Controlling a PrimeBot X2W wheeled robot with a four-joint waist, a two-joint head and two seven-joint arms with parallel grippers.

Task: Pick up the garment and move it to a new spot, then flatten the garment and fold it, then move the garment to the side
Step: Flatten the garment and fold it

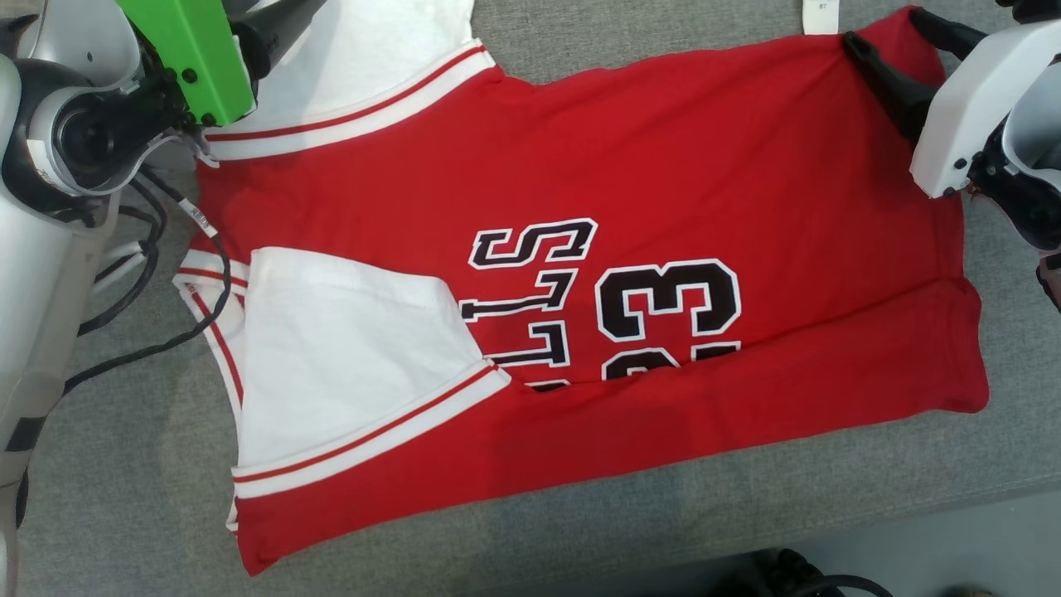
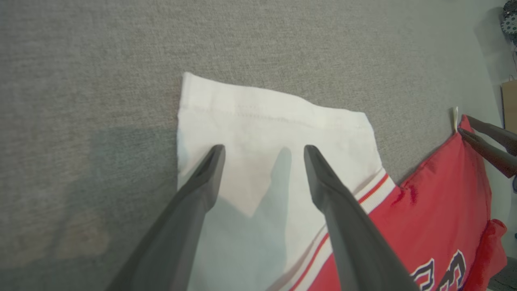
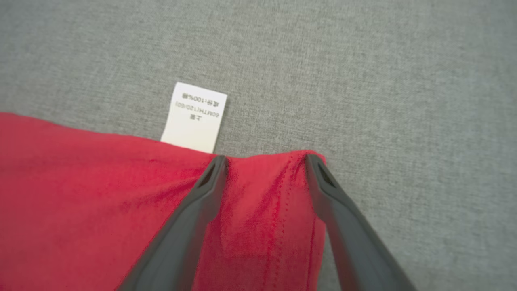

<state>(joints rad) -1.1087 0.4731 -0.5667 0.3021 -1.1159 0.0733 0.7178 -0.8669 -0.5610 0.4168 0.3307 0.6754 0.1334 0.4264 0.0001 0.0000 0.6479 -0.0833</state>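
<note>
L gripper (image 2: 264, 148) splayed over garment (image 2: 274, 109)

We look along our left gripper (image 2: 263, 148), its two dark fingers (image 2: 194, 202) spread wide and hanging over the white sleeve (image 2: 274, 117) of the garment (image 2: 436, 210), which lies flat on the grey cloth surface (image 2: 101, 60). To the right, past the striped trim (image 2: 373, 192), the red body stretches to its far corner, where the right gripper (image 2: 464, 124) sits beside a small white tag (image 2: 456, 119).
</note>
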